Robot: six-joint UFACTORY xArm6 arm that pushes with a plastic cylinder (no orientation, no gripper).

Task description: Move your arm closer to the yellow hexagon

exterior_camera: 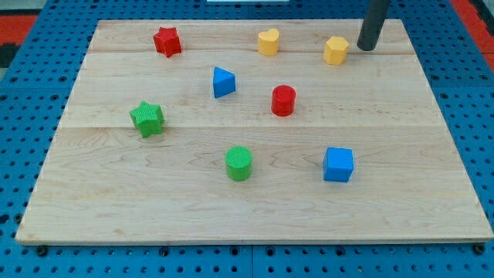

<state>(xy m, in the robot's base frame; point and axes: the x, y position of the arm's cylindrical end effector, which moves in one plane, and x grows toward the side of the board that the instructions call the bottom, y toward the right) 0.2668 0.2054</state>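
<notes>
Your wooden board (255, 216) carries eight blocks; the one you want, the yellow hexagon (336, 50), sits near the view's top right corner. The yellow heart-like block (268, 42) lies to its left, well apart. Your rod has no jaws, only my tip (366, 48), just right of the hexagon, seemingly not touching. Ease leftward gently, so the hexagon isn't shoved.

No words, nos. or signs to read anywhere. The wood board (255, 208) is plain, the blocks have no letters, & the blue mat w/ holes (471, 100) has no labels.
</notes>
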